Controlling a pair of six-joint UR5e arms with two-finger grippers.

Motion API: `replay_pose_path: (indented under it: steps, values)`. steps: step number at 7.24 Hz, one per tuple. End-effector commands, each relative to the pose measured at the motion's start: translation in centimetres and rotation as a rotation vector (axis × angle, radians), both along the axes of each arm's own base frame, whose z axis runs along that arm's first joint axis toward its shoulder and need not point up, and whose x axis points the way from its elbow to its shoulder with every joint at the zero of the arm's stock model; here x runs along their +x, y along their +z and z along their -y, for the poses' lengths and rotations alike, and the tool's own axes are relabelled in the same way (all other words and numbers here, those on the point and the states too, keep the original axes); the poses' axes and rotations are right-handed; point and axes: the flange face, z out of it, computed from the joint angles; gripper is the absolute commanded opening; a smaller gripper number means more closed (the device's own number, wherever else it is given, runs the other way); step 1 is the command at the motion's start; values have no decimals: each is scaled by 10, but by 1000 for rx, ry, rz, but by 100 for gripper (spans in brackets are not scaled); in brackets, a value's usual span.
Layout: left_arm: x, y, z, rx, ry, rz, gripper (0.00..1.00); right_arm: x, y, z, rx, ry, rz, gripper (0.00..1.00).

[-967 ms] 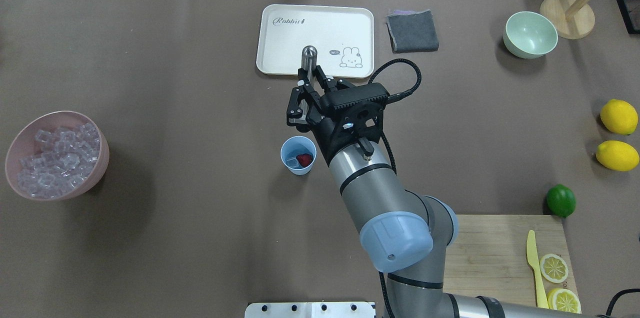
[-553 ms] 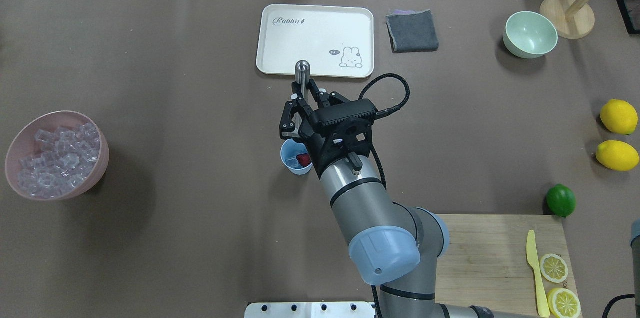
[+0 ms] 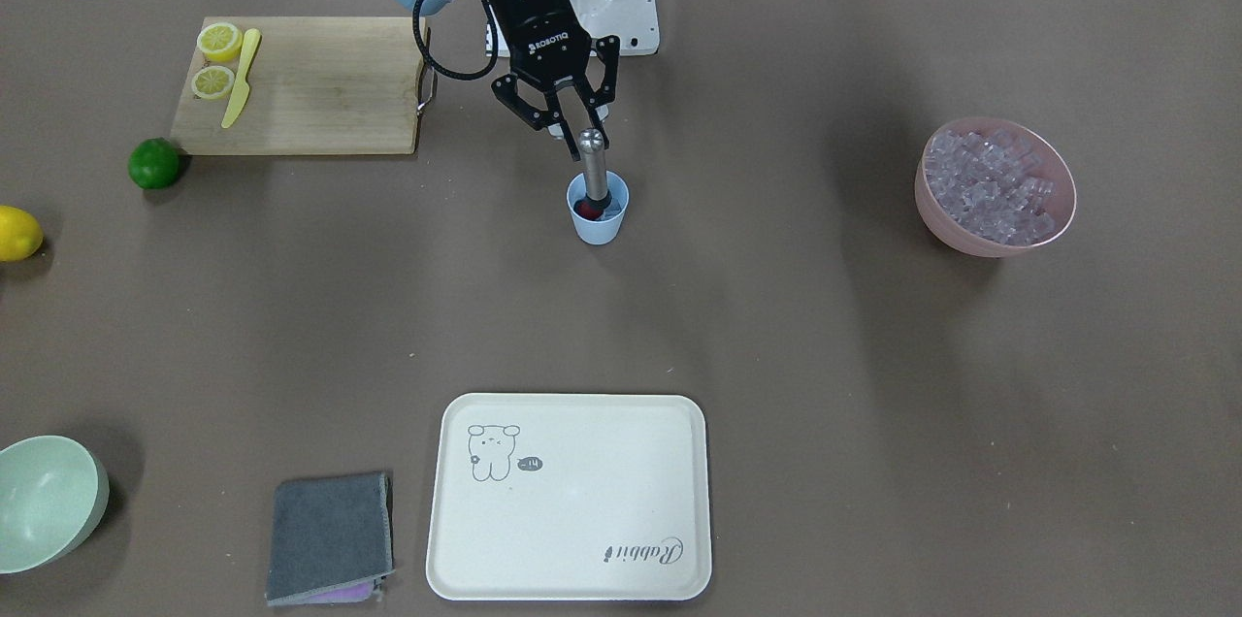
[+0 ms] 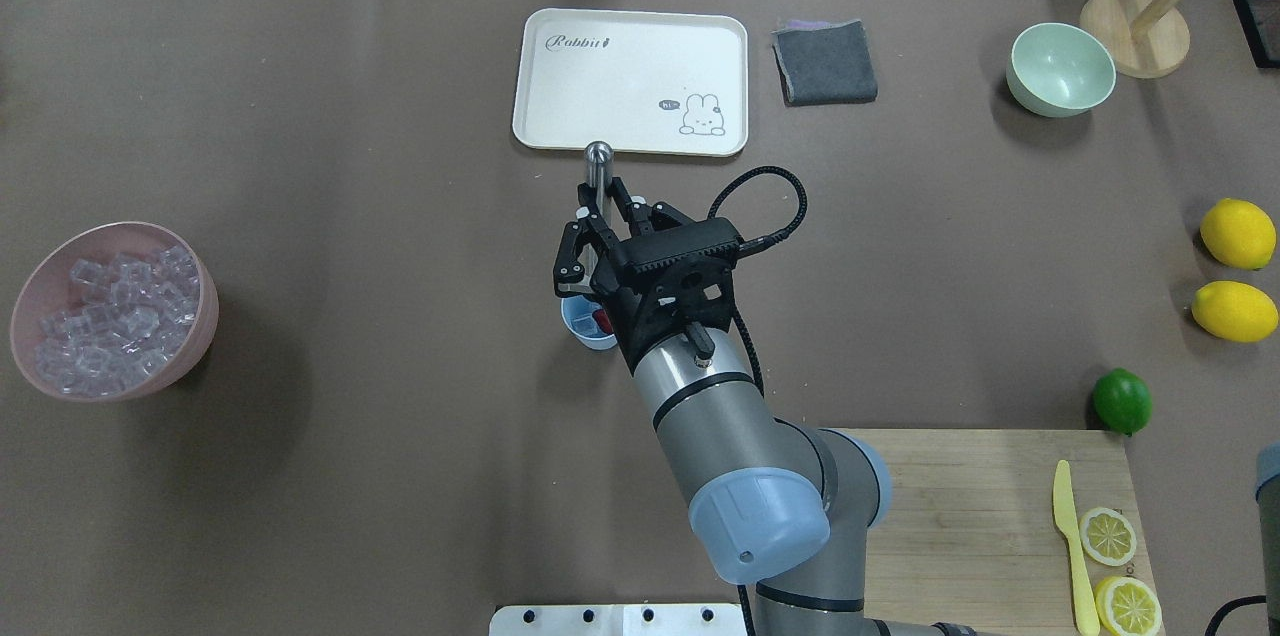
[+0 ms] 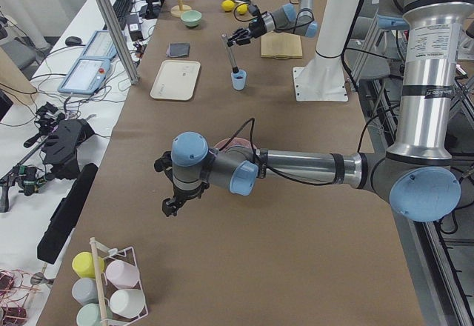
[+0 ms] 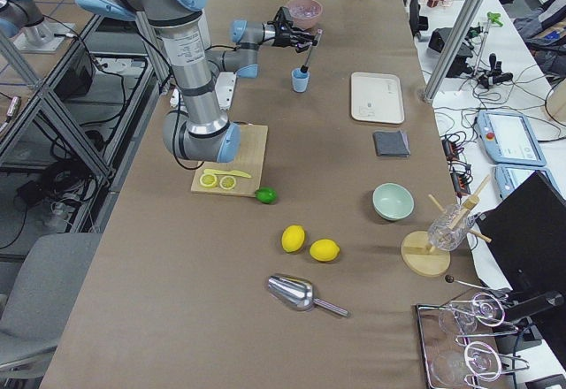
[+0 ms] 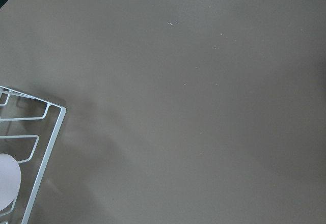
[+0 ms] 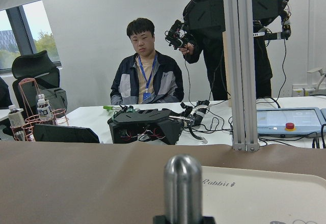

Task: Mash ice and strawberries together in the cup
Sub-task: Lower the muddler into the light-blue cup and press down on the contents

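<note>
Scanning from the left: left pincer [image 5: 169, 208] hangs over bare counter [image 4: 300, 166], can't tell its opening. Pink bowl [image 4: 207, 311] is heaped with ice [image 4: 110, 316], well apart from the cup [image 4: 586, 339]. The cup stands upright mid-counter with the strawberry [image 4: 602, 319] inside and the tilted muddler [image 4: 596, 172] tip down in it. Right pincer [image 4: 597, 207] is clamped on the shaft below the knob. I'd call it mashing; next I need a steady downward press without tipping the cup.

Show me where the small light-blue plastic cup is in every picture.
Front-facing: small light-blue plastic cup, upper centre.
Overhead: cup at centre, partly hidden.
Left side: cup far, top centre.
Right side: cup far, top centre.
Left wrist: absent.
Right wrist: absent.
Landmark: cream rectangular tray, in all but the left wrist.
</note>
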Motion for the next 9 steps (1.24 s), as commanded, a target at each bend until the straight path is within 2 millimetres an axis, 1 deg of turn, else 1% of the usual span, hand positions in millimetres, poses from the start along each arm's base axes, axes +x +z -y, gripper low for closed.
replay_pose_path:
  steps: [1,5,7,9]
  values:
    - [0,2,1,0,1,0,97,-7,4,-3,-3,-8,-8,0]
    - [0,2,1,-3,0,0,97,-15,9,-6,-7,-23,-17,0]
    - [1,10,2,6,1,1,97,-19,11,-6,-8,-39,-25,0]
    - [1,11,2,8,1,0,97,-21,13,-6,-9,-42,-29,0]
